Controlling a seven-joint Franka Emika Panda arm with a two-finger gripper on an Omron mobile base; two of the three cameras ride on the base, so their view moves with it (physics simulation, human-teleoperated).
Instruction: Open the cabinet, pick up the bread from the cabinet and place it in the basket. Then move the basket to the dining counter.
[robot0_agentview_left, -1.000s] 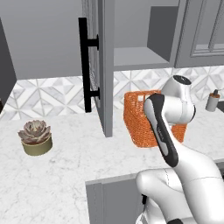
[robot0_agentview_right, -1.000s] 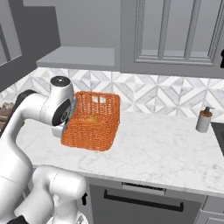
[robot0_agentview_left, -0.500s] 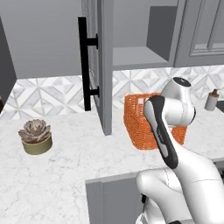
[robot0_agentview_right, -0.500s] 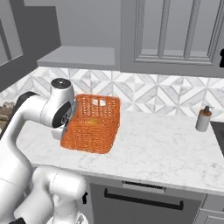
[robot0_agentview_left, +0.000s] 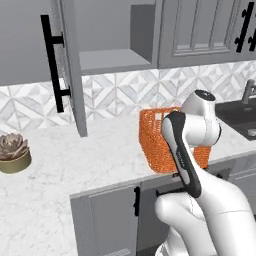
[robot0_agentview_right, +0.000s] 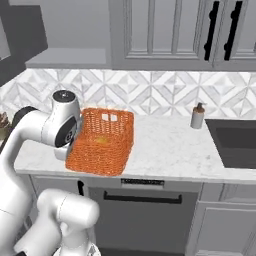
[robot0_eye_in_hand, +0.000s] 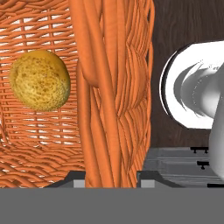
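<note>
The pincer (robot0_eye_in_hand: 111, 177) grips the basket (robot0_agentview_right: 102, 141) rim, fingers closed either side of it, near the tabletop (robot0_agentview_right: 170, 152) front edge; the bread (robot0_eye_in_hand: 39, 79) lies inside.

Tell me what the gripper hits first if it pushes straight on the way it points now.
Nothing new: the gripper already straddles the basket rim, one jaw on each side. Beyond looks like dark floor, though depth is unclear.

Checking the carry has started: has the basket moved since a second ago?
Yes. The basket has come away from the backsplash toward the front edge of the counter.
</note>
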